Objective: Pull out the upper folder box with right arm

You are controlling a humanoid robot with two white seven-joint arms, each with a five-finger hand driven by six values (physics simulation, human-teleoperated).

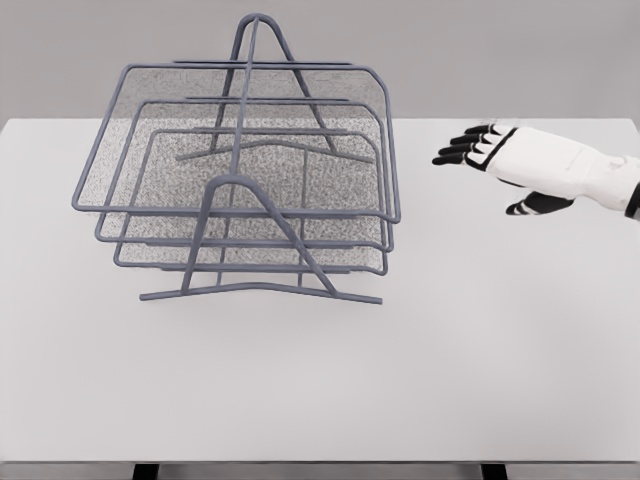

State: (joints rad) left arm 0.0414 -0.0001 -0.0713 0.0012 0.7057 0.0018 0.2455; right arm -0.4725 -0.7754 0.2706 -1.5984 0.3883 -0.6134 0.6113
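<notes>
Grey wire-and-mesh upper folder box [240, 140] atop a three-tier rack, right hand [500, 160] beside it, fingers extended, empty.

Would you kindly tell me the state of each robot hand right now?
Left robot hand: not in view.
Right robot hand: open, fingers extended, holding nothing, apart from the tray rack.

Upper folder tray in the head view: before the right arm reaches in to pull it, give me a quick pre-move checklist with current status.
1. Right hand empty, fingers open: ok.
2. Hand touching the upper tray: not ok, it hovers apart, to the tray's right.
3. Path between hand and tray free: ok.
4. Tray seated in rack, stacked over the two lower trays: ok.
5. Rack standing level on table: ok.
6. Left arm position: cannot tell, out of view.
</notes>
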